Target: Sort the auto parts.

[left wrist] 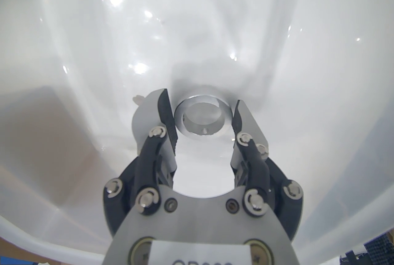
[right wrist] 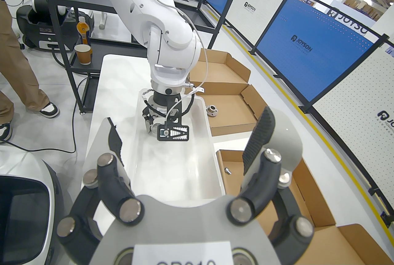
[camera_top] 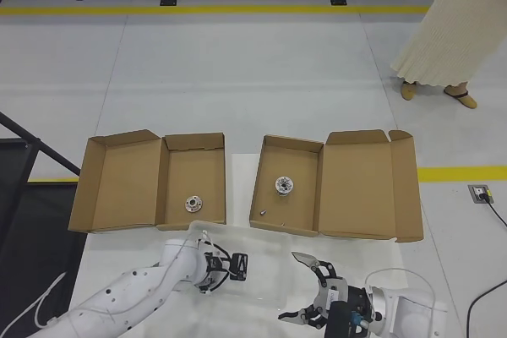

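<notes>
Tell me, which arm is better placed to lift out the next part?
Left. The left gripper is down in the white tub, part open around the metal ring; the right gripper hangs open and empty, outside the tub.

metal ring (left wrist: 202,120) in bin (left wrist: 92,32); flange (camera_top: 192,203) in box (camera_top: 194,165)

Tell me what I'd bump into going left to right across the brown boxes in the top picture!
left box's open flap → flat metal ring part → tiny bolt → round silver part → right box's open flap
</notes>
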Controlling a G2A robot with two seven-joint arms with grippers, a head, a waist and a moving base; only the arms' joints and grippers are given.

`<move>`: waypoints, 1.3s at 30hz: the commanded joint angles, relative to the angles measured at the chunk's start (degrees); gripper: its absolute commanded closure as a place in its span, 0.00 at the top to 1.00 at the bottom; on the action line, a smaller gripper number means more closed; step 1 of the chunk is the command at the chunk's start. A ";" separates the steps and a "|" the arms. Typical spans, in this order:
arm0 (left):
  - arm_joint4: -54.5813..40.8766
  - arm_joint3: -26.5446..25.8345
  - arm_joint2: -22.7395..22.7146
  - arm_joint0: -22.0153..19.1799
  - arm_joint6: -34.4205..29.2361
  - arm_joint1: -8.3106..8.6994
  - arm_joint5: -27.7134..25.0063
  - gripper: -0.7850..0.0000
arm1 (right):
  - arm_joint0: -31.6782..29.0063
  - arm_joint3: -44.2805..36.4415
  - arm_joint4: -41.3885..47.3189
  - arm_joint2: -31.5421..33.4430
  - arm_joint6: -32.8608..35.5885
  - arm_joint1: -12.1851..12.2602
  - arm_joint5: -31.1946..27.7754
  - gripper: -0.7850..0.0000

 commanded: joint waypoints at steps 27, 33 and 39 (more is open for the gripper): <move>-0.73 -7.05 -7.94 3.05 -5.01 0.86 -4.16 0.00 | 0.00 0.00 0.00 0.00 0.00 0.00 0.00 1.00; -4.11 -13.75 -12.77 4.66 -7.98 2.94 -6.47 0.00 | 0.00 0.00 0.00 0.00 0.00 0.00 0.00 1.00; -5.24 -20.59 -19.26 6.87 -9.89 6.25 -5.90 0.00 | 0.00 0.00 0.00 0.00 0.00 0.00 0.00 1.00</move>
